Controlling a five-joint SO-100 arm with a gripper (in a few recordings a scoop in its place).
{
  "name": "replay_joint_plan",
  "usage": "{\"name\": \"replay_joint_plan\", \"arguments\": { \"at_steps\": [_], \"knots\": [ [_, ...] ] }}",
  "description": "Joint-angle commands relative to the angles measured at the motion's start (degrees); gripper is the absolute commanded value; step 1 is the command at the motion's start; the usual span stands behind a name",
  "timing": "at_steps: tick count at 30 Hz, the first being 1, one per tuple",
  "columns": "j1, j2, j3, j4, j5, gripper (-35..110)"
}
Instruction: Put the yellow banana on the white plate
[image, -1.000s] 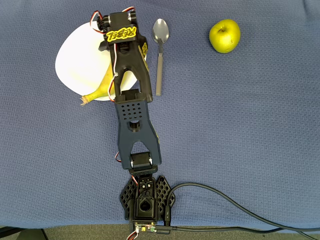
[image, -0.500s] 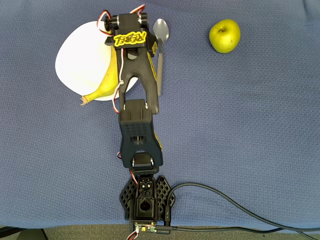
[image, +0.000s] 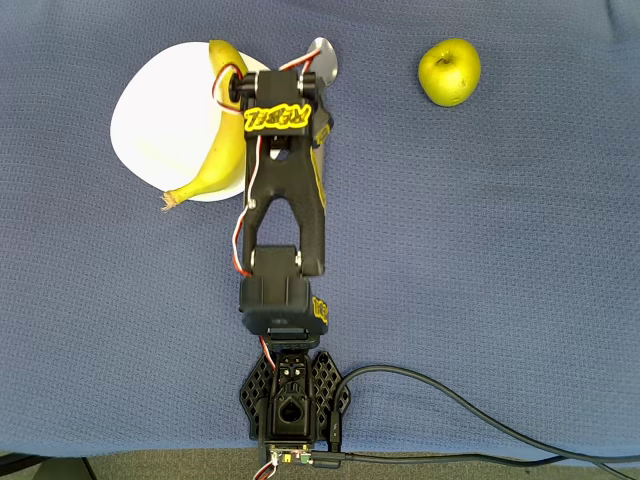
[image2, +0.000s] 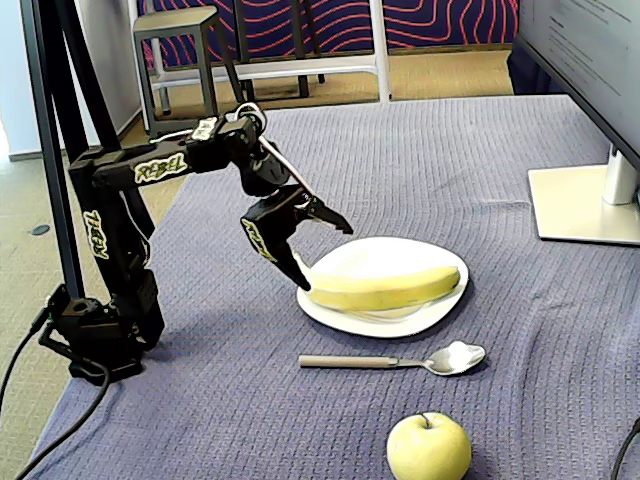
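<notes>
Banana (image2: 385, 287) lies on the white plate (image2: 345, 311); fixed view shows my gripper (image2: 322, 251) spread apart, empty — overhead, my arm covers it.

The overhead view looks straight down on the blue woven cloth-covered desk (image: 520, 280), with the black arm's base at the bottom edge. The fixed view stands low at the desk's side (the arm's right), looking across. Both share the glossy white rounded-square plate (image: 150, 130) (image2: 420, 322) and the curved yellow banana (image: 222, 140) (image2: 385, 288).
</notes>
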Motion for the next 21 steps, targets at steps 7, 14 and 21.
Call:
{"name": "replay_joint_plan", "arguments": {
  "at_steps": [7, 14, 21],
  "knots": [
    [2.1, 17.8, 21.8, -11.4, 16.5, 26],
    [4.4, 27.9, 34.1, -18.4, 28.0, 27],
    [6.2, 38.3, 45.4, -19.4, 35.0, 13]
  ]
}}
